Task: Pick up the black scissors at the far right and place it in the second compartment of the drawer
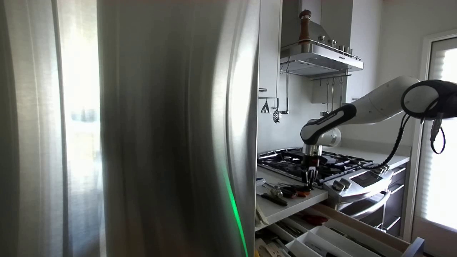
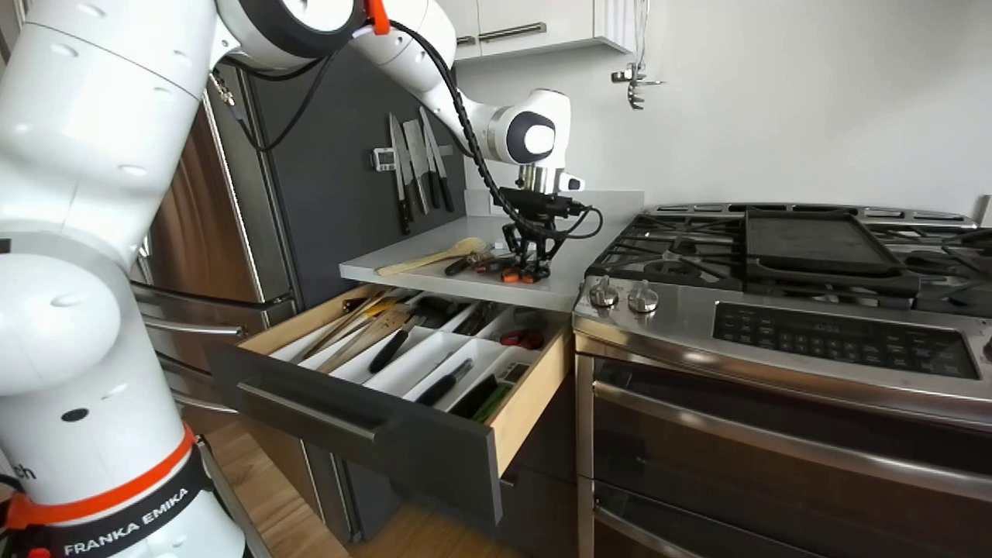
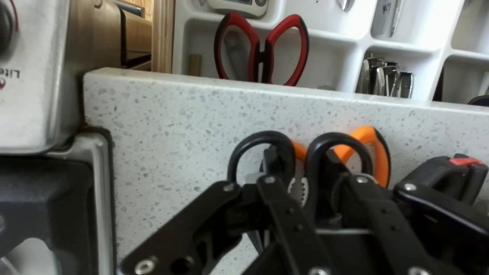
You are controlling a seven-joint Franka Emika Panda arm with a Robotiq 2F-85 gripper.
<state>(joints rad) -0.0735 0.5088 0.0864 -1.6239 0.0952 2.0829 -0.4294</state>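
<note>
Black scissors (image 3: 313, 168) lie on the pale speckled counter (image 3: 172, 114), directly below the gripper (image 3: 301, 156), and our coming move turns on how the two line up. In the wrist view we see both handle loops side by side, facing the drawer (image 2: 434, 442). Most of the blade end is hidden by the gripper, so we judge only roughly that the long axis runs from the counter's front edge back across it. Our fingertips (image 3: 271, 162) stand a modest gap apart, seemingly one at each loop, with the loops' inner sides between them. Dark against dark, we cannot tell whether they press on the handles or merely flank them.

Orange-handled scissors (image 3: 361, 133) lie partly beneath the black ones, so a straight lift looks wise to us, lest the loops snag. Afterwards the way leads past the counter's edge and down: the drawer stands pulled out there, red-handled scissors (image 3: 253, 47) in a compartment by its wooden side. Which compartment counts as second, we cannot tell.
</note>
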